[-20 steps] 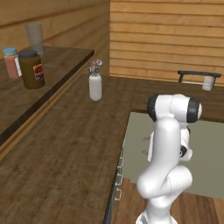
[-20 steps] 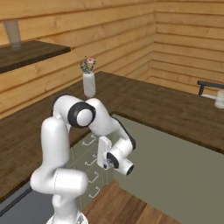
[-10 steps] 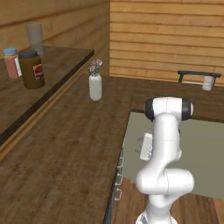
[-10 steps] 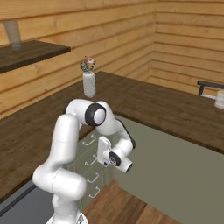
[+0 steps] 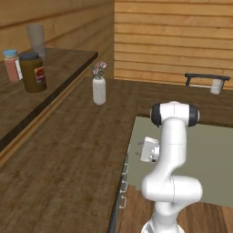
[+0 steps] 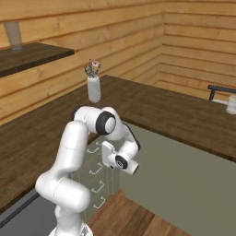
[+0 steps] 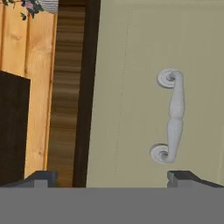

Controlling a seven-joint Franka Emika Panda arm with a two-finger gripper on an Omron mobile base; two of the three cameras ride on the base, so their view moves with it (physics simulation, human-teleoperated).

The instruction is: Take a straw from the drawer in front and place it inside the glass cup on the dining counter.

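Your pincer (image 7: pixel 113 178) is released: its two dark tips stand wide apart at the bottom of the hand view, with nothing between them. It faces the flat sage-green front of the drawer (image 7: pixel 131 87), which is shut. The silver handle (image 7: pixel 173 116) lies just above the right-hand tip, not touched.

Compared with a second ago, the arm (image 5: pixel 173 150) has turned at its upper joint. In the right base view the dark-capped joint has swung further toward the surface, while the hand has stayed at much the same spot in front of the drawer fronts (image 6: pixel 99 170). In the left base view the hand now sticks out to the left of the forearm, where before it was mostly hidden behind it. The background has not shifted.

The glass cup (image 5: pixel 217 86) stands upright at the far end of the dining counter (image 5: pixel 136 98), well apart from the arm. The flower vase (image 5: pixel 99 90) stands where it did.
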